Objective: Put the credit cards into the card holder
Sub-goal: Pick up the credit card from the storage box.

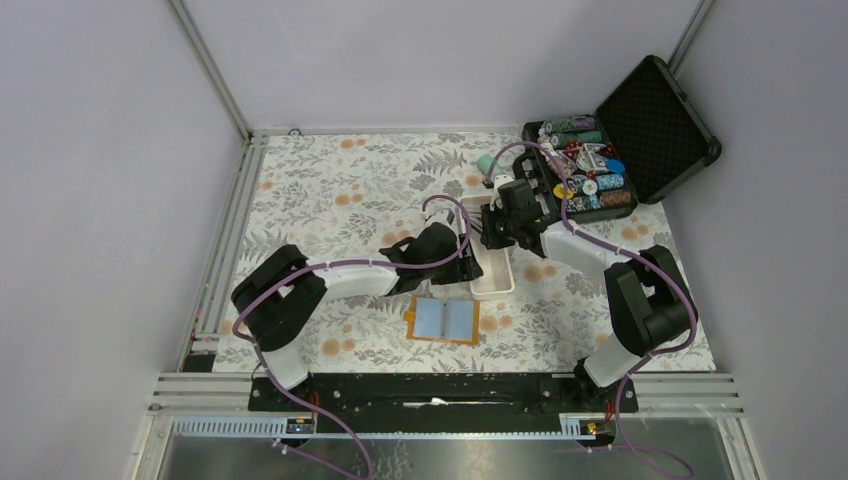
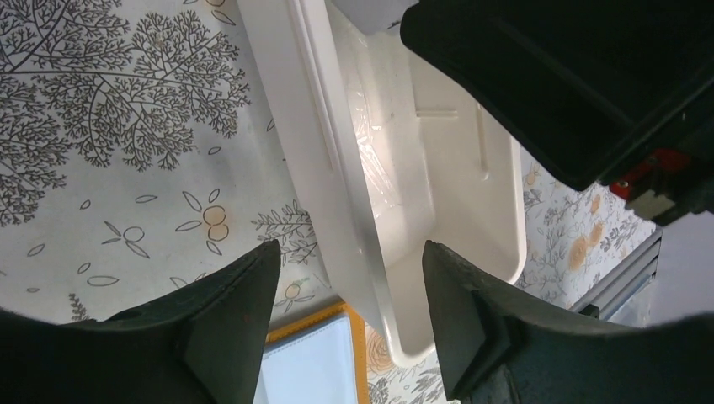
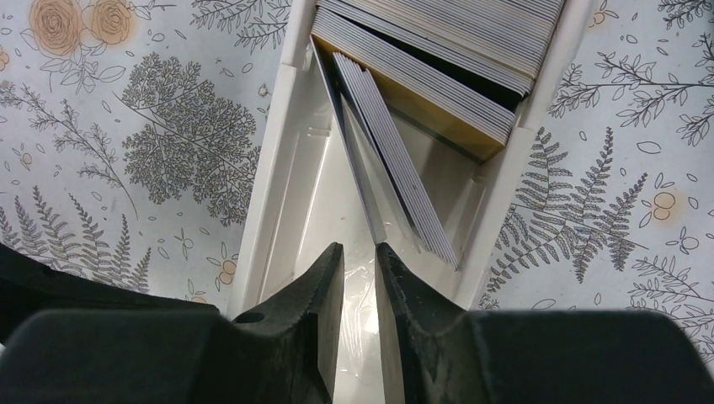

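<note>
The left claw (image 2: 349,290) gapes wide astride a wall of the white tray (image 2: 295,101), while the right claw (image 3: 360,282) is nearly closed just before the leaning credit cards (image 3: 396,160), and I cannot tell whether it pinches one.

A white tray (image 1: 493,287) lies near an open chip case (image 1: 655,118).

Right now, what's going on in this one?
The right gripper is down in the white tray, its fingers nearly closed at the lower edge of the leaning credit cards. Whether it has hold of one is unclear. The left gripper is open and straddles the tray's side wall, apparently to steady it. The card holder lies open on the table beside the tray, with no card visible in it.
</note>
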### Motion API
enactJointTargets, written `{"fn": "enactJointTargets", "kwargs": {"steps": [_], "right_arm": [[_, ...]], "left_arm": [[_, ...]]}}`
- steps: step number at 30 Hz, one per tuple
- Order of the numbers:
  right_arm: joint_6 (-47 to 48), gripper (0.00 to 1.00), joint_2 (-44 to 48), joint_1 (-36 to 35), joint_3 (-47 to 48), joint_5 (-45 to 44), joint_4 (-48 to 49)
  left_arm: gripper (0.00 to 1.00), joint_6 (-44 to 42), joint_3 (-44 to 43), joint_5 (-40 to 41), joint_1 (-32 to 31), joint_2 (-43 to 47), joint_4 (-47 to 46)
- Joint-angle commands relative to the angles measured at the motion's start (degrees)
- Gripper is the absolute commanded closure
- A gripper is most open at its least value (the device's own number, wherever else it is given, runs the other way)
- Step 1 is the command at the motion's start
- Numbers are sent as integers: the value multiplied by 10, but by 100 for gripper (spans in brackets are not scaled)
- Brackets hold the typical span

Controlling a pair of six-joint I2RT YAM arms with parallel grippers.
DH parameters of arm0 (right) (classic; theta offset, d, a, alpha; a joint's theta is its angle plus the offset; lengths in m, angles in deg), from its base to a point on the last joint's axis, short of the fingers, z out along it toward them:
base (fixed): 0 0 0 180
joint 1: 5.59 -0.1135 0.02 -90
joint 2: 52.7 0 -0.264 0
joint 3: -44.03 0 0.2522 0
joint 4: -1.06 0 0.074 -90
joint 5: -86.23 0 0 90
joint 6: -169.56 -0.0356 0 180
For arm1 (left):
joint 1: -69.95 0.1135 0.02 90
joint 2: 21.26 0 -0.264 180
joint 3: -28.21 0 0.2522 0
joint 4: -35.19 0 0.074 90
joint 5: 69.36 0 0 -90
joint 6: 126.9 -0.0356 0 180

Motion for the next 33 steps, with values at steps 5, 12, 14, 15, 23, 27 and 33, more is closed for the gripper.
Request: {"fn": "enactJointTargets", "kwargs": {"steps": [5, 12, 14, 15, 23, 27, 33], "right_arm": [[13, 73, -5, 0, 8, 4, 16], [19, 73, 15, 0, -2, 38, -2], [20, 72, 29, 0, -10, 60, -3], [20, 72, 33, 0, -14, 70, -3], [5, 67, 73, 0, -22, 15, -17], [8, 65, 72, 0, -14, 10, -22], [13, 64, 34, 0, 6, 14, -19]], "left_arm": [[47, -4, -41, 42, -4, -32, 2], [57, -5, -37, 50, -4, -36, 10], [57, -6, -36, 49, -5, -34, 10], [57, -7, -35, 49, -4, -33, 9], [59, -8, -31, 50, -4, -32, 11], [61, -8, -31, 52, -4, -33, 10], [62, -8, -32, 49, -5, -37, 11]]}}
